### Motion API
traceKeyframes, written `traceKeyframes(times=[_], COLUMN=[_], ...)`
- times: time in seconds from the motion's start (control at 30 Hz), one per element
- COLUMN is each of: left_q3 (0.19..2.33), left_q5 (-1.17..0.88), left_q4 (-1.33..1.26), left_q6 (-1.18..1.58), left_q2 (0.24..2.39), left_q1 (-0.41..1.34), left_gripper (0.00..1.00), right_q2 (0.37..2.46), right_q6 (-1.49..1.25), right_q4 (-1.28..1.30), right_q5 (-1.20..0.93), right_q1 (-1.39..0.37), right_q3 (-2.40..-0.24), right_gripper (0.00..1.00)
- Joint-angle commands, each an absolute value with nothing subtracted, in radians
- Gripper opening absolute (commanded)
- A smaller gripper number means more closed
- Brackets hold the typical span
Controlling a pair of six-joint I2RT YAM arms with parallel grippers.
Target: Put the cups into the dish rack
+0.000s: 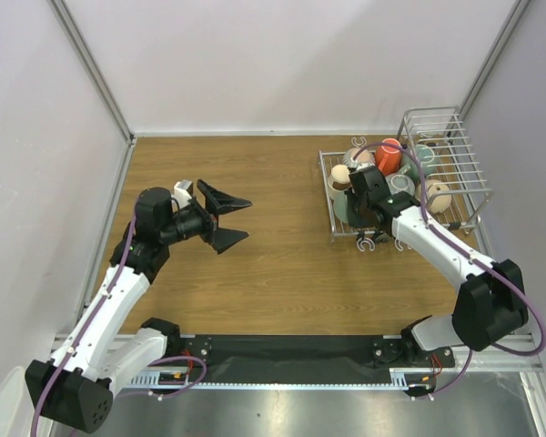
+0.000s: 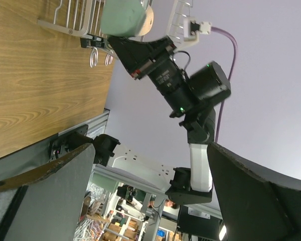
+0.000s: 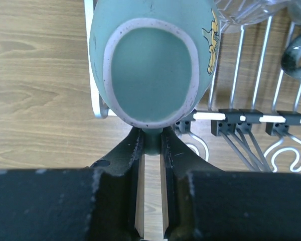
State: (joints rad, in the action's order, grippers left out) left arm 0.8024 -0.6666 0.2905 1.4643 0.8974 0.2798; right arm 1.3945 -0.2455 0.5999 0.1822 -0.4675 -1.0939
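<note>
My right gripper (image 1: 358,208) is shut on the handle of a teal mug (image 3: 150,65) with a yellow print. It holds the mug at the front left corner of the silver dish rack (image 1: 441,123), base toward the wrist camera, fingers (image 3: 130,150) pinching the handle. The mug also shows in the top view (image 1: 342,209) and in the left wrist view (image 2: 121,17). Several cups sit in the rack, among them an orange mug (image 1: 389,157) and a beige mug (image 1: 437,193). My left gripper (image 1: 227,218) is open and empty above the table's left half.
Rack wires and hooks (image 3: 241,120) lie just right of the held mug. A grey-blue mug handle (image 3: 297,56) is at the far right. White walls and metal posts close the table in. Bare wood (image 1: 255,273) lies between the arms.
</note>
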Motion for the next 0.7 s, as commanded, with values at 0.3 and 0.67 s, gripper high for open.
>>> traceKeyframes(times=[0.3,0.67], left_q3=[0.815,0.818], left_q5=[-0.689,-0.677], left_q4=[0.255,0.261], left_q6=[1.457,1.460], left_q2=[0.839,0.830], left_q1=[0.287,0.287], left_gripper=[1.00,1.00], right_q2=[1.506,1.577], right_q6=[-0.235,-0.241], right_q4=[0.517,0.508], right_q5=[0.207,0.212], right_q1=[-0.449,-0.445], right_q3=[-1.129,-1.160], right_gripper=[0.00,0.00])
